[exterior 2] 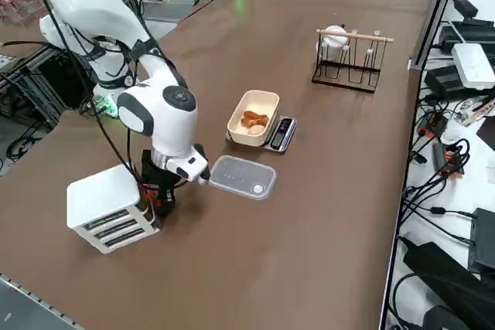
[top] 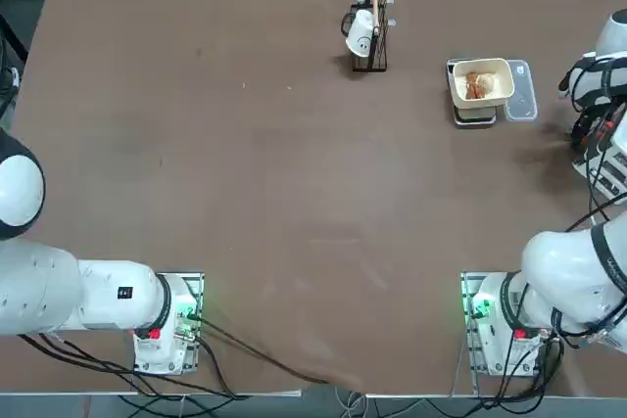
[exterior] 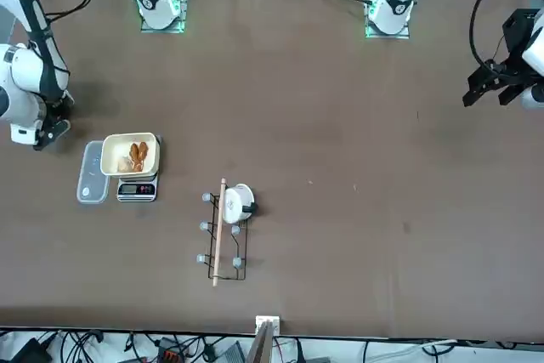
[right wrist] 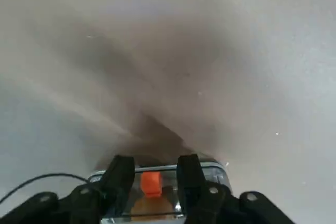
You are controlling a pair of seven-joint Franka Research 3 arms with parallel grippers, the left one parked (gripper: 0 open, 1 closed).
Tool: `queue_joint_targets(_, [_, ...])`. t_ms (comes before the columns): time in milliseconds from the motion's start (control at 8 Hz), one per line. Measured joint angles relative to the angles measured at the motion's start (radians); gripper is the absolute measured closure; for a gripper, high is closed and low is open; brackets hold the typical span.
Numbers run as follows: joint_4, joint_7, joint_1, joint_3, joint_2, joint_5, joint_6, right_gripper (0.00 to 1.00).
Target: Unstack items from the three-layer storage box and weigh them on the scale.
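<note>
Probably light but stiff, the clear drawer (right wrist: pixel 214 173) wanted a square pinch on its orange tab (right wrist: pixel 151 184); my right pincer (right wrist: pixel 156 160) stood open, gripping nothing.

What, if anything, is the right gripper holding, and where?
Nothing: the right gripper is open at the storage box, its fingers either side of the orange tab, gaps showing.

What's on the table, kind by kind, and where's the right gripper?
Bowl: 1
Scale: 1
Clear plastic panel: 1
Rack: 1
Cup: 1
Storage box: 1
Total: 6
Right gripper: open, by the storage box's drawers.
</note>
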Motion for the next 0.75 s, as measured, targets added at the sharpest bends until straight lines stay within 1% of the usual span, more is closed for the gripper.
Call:
queue_joint_targets(125, [0.0,0.0,0.0,0.0,0.0,0.0,0.001,0.58])
queue_joint_targets(250, [-0.001,0.0,0.0,0.001,0.0,0.0,0.001,0.8])
queue_joint_targets(375, [-0.002,0.0,-0.001,0.002,0.0,0.0,0.001,0.88])
queue_joint_targets(750, [-0.003,-0.002,-0.001,0.002,-0.003,0.0,0.001,0.9])
